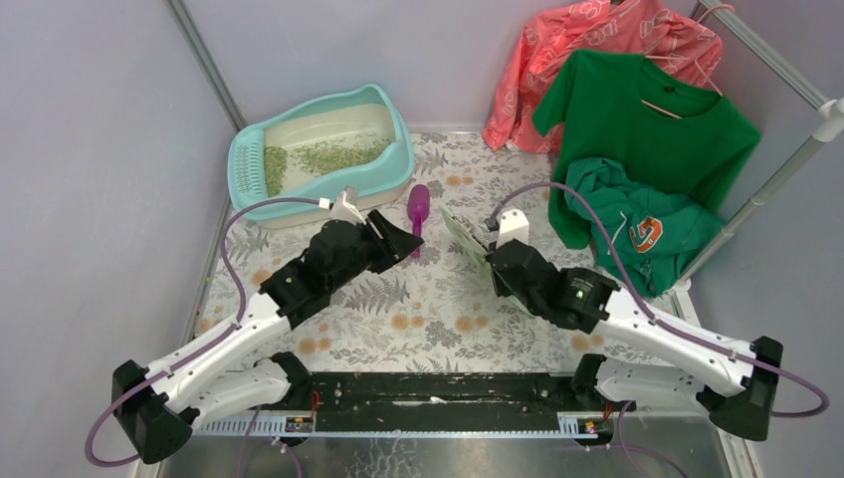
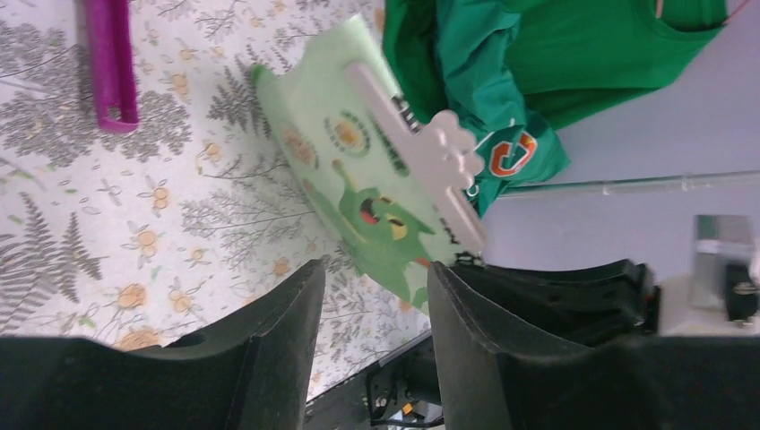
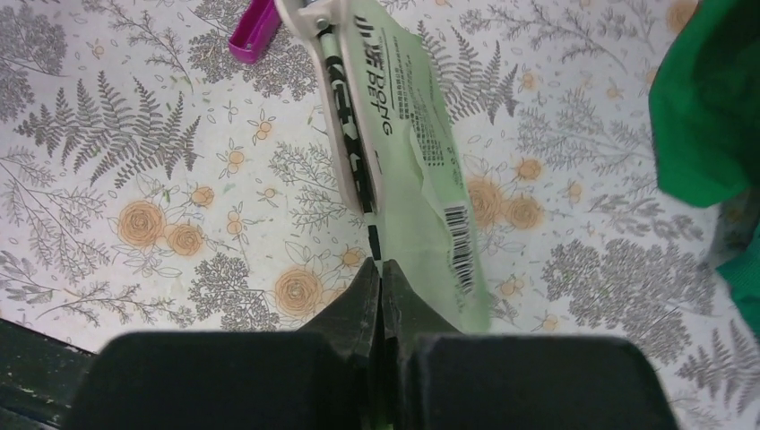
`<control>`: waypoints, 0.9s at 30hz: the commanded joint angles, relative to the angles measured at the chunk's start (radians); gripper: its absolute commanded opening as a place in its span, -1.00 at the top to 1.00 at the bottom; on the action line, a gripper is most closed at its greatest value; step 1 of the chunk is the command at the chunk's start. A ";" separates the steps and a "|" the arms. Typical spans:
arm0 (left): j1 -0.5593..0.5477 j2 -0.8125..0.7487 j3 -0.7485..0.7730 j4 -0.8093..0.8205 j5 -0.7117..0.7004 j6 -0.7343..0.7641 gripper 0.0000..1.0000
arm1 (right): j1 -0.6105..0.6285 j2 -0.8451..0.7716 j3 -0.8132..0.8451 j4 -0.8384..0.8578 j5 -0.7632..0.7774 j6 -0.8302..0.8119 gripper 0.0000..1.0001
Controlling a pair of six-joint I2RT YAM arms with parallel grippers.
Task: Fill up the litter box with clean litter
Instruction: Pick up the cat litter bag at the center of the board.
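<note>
Task part done: litter box [image 1: 403,159], upper left of the overhead view, holds only a thin patch of clean litter [image 1: 328,154]; right gripper [image 3: 383,278] pinches the clipped bag [image 3: 421,170], left gripper [image 2: 376,269] half-open, empty

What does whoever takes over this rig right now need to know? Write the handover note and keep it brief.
Right gripper: shut on the edge of the green litter bag, which has a white clip on it.
Left gripper: open, empty, pointed at the bag.
Litter box: far left in the top view. The purple scoop lies between it and the bag.
Done: clean litter covers part of the basin.
Left: probably unclip the bag and pour more in.
</note>
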 commanded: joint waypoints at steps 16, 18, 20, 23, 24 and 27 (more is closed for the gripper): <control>0.052 -0.176 -0.014 -0.269 -0.153 0.083 -0.08 | -0.322 0.413 0.647 0.167 -0.308 -0.347 1.00; 0.055 -0.180 -0.015 -0.278 -0.159 0.086 -0.09 | -0.361 0.492 0.726 0.175 -0.365 -0.370 1.00; 0.060 -0.177 -0.016 -0.286 -0.159 0.090 -0.09 | -0.393 0.570 0.824 0.165 -0.412 -0.399 1.00; 0.066 -0.166 -0.014 -0.288 -0.156 0.097 -0.09 | -0.447 0.689 0.981 0.142 -0.459 -0.421 1.00; 0.068 -0.159 -0.012 -0.288 -0.156 0.099 -0.09 | -0.468 0.727 1.031 0.137 -0.472 -0.420 1.00; 0.073 -0.140 -0.008 -0.286 -0.155 0.106 -0.09 | -0.536 0.811 1.105 0.187 -0.484 -0.404 1.00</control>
